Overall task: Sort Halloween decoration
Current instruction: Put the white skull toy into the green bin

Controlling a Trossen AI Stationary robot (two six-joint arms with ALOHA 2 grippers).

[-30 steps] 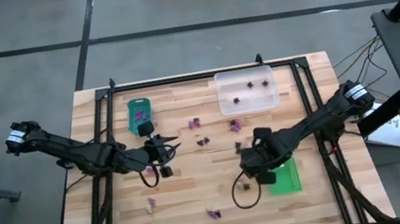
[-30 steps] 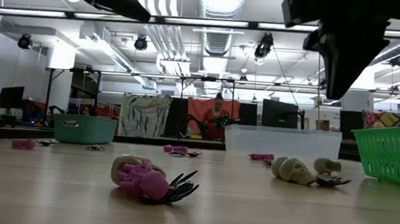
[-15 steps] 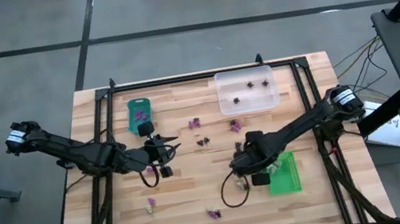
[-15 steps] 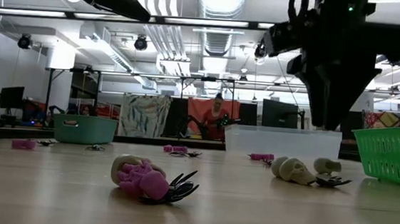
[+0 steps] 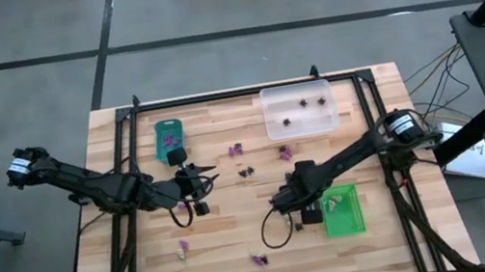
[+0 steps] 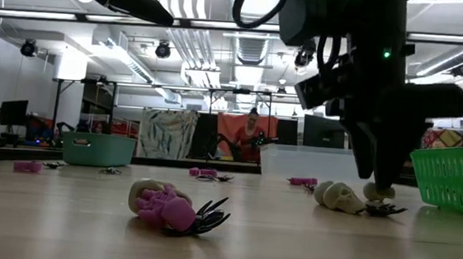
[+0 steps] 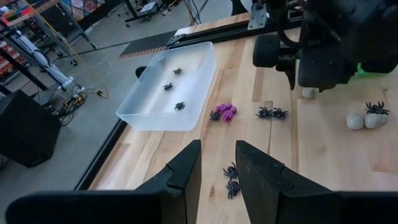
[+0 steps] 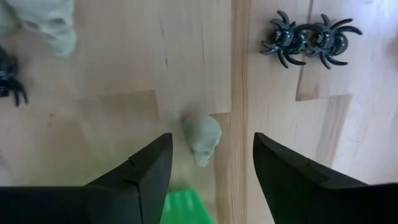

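Observation:
Small purple, black and cream Halloween decorations lie scattered on the wooden table. My right gripper (image 8: 211, 168) points down, open, over the table's middle (image 5: 290, 199). A cream skull (image 8: 202, 137) lies on the wood between its two fingers and neither finger touches it. Two joined black spiders (image 8: 308, 38) and another skull (image 8: 43, 25) lie close by. My left gripper (image 7: 219, 171) hangs above the table's left half (image 5: 203, 183), open with a narrow gap and nothing in it.
A teal tray (image 5: 168, 138) stands at the far left and a clear tray (image 5: 301, 125) with black spiders at the far middle. A green tray (image 5: 346, 222) sits just right of my right gripper. A purple and black cluster (image 6: 171, 212) lies near the front edge.
My right gripper has come down toward the table and moved toward its left edge, away from the green tray. Its fingers have spread apart, and it now stands low over the cream skull.

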